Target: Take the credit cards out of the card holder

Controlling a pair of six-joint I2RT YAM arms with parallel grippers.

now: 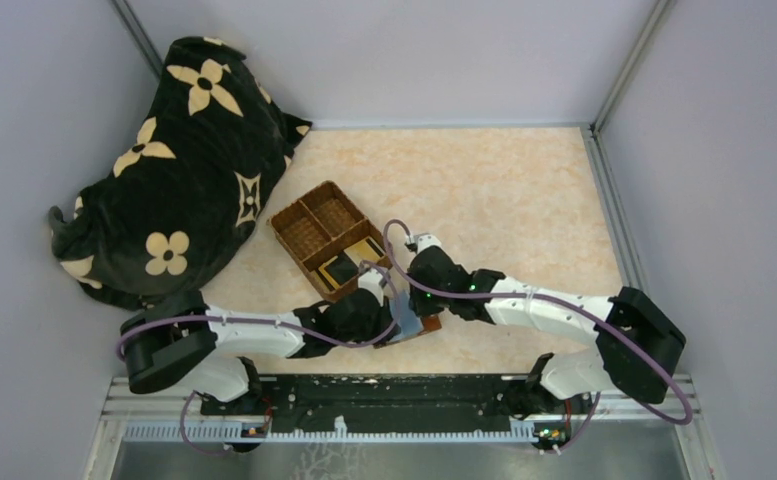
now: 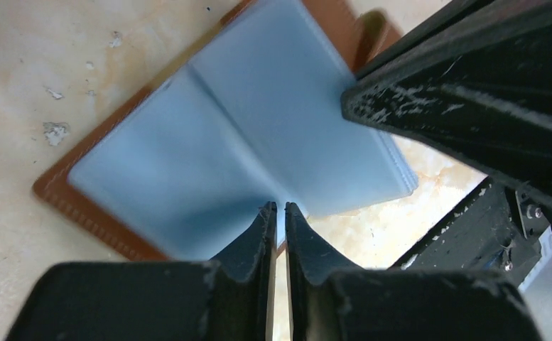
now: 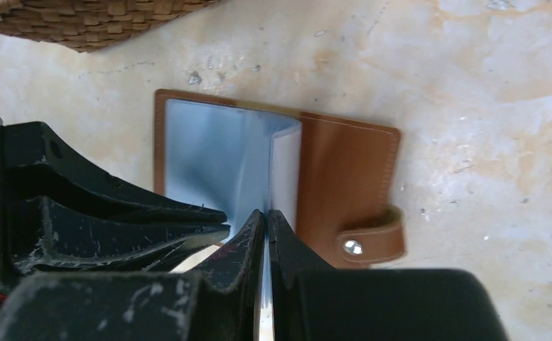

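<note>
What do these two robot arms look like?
The left arm and right arm share white links, black joints and bulky black bases, each trailing a looping purple cable. Green lights glow on the right one. The fingers are black, tapered and scuffed with pale scratches.

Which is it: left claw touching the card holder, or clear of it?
Touching. The left wrist view shows the left claw pinched shut on the grey-blue inner leaf of the card holder, with no gap.
</note>
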